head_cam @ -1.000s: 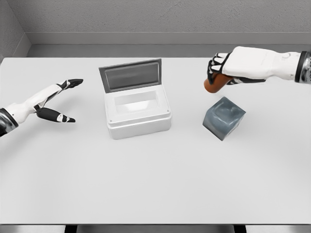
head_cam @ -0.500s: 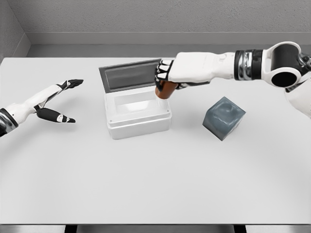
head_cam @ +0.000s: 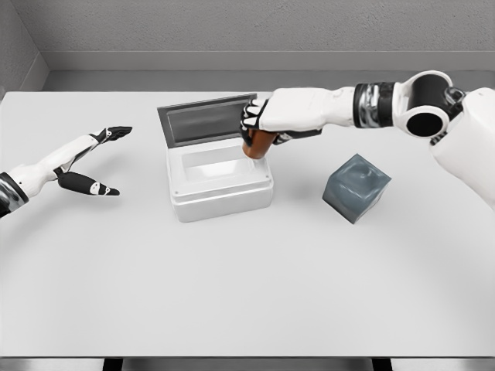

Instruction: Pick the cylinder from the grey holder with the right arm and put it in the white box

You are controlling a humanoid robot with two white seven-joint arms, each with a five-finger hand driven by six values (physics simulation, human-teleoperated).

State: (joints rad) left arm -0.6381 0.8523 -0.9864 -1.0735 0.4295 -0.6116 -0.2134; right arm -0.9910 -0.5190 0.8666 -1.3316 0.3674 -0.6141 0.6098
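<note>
1. White counter (head_cam: 247, 286) carries everything you need to watch, and it is also where the cylinder ends up if the release goes wrong: a drop outside the box would likely let it roll away across that flat top.
2. Your white box (head_cam: 220, 183) stands open with its grey lid (head_cam: 207, 119) propped up at the back; the arm reaches in just beside that lid's right end, so drifting further back or left could knock it.
3. Over to the right, well apart from the box, sits the grey holder (head_cam: 356, 187), now without its load and out of the way.
4. Your right hand (head_cam: 267, 124) is clamped around the orange-brown cylinder (head_cam: 256, 144), which hangs over the box's right rear corner, close to the rim rather than the middle. Let go here and it could, I judge, catch the rim and tip outward.
5. Your left hand (head_cam: 87, 161) rests fingers spread at the left, holding nothing.
</note>
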